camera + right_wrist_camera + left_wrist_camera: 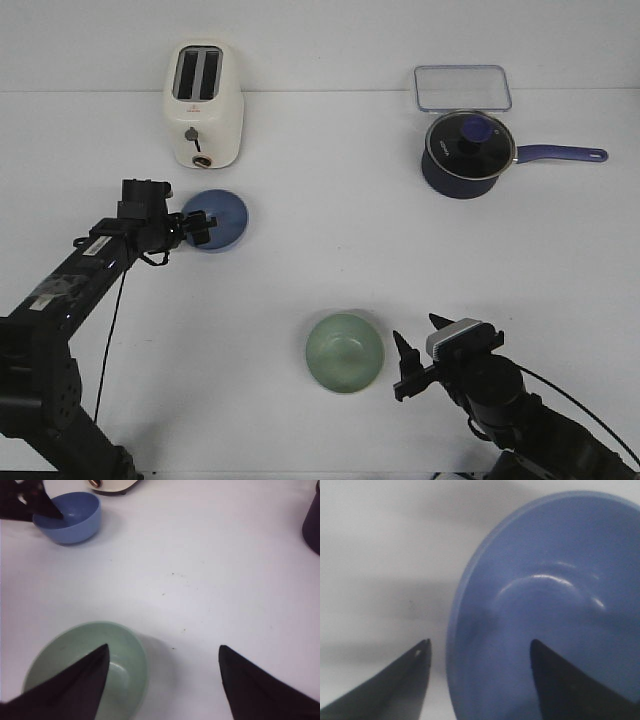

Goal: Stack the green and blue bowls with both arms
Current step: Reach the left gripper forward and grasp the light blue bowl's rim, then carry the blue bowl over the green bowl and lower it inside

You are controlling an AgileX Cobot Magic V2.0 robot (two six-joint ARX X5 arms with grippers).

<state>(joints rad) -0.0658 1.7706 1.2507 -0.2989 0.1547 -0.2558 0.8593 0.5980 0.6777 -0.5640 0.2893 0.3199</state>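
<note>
No text, brand, number or sign can be read in any of the three views. In the front view, the cream toaster (203, 105) carries a small reddish mark on its front face, above the lever, too small to make out. The left arm (75, 280) has pale label patches along its black link, and any print on them is blurred beyond reading. The grey-white block (457, 338) on the right wrist shows no legible marking. The blue bowl (555, 605) and the green bowl (87, 667) have plain surfaces, with no lettering on them.
</note>
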